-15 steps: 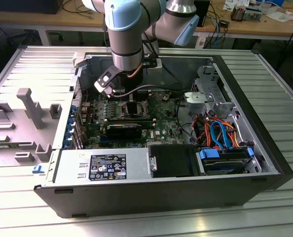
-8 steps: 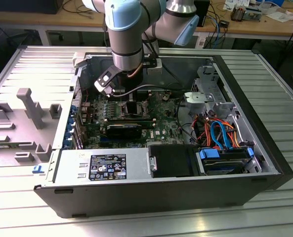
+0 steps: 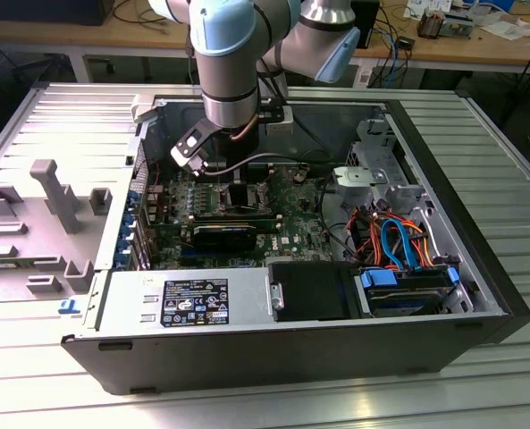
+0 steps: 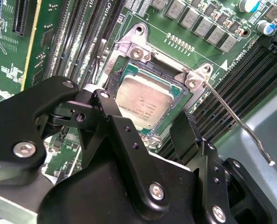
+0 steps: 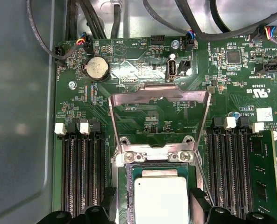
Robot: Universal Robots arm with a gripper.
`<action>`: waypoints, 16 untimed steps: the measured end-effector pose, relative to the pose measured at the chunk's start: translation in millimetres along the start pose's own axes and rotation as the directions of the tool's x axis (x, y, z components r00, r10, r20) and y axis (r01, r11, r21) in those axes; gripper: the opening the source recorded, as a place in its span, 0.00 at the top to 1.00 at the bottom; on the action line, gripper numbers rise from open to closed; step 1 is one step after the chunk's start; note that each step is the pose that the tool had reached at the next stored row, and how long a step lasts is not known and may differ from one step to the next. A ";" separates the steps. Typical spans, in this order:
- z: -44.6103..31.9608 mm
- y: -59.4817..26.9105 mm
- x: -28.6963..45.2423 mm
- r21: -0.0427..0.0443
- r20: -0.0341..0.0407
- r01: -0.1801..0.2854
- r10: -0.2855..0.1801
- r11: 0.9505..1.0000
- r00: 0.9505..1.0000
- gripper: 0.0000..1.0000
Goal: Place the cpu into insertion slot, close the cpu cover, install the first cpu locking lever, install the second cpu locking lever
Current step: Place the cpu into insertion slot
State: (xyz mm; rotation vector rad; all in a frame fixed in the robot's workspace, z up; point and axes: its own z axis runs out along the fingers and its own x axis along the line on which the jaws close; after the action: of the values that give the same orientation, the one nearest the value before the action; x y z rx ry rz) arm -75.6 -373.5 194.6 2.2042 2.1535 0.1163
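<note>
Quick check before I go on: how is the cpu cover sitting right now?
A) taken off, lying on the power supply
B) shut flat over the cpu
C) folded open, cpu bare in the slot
C: in the first wrist view the cpu cover stands folded back off the socket, the board showing through its window, and the cpu lies uncovered in the insertion slot.
</note>
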 end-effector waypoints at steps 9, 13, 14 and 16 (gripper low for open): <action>-1.4 0.1 0.8 -0.001 0.047 0.004 -0.004 1.000 0.999 0.31; -4.0 0.4 1.0 -0.001 0.047 0.004 -0.004 1.000 0.999 0.31; -4.5 0.4 1.3 -0.001 0.048 0.003 -0.003 1.000 0.999 0.31; -4.8 0.9 2.1 0.000 0.051 0.003 -0.003 1.000 0.999 0.31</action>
State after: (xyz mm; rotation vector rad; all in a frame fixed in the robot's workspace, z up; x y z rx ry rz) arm -75.2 -371.5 199.4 2.1793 2.1302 0.0596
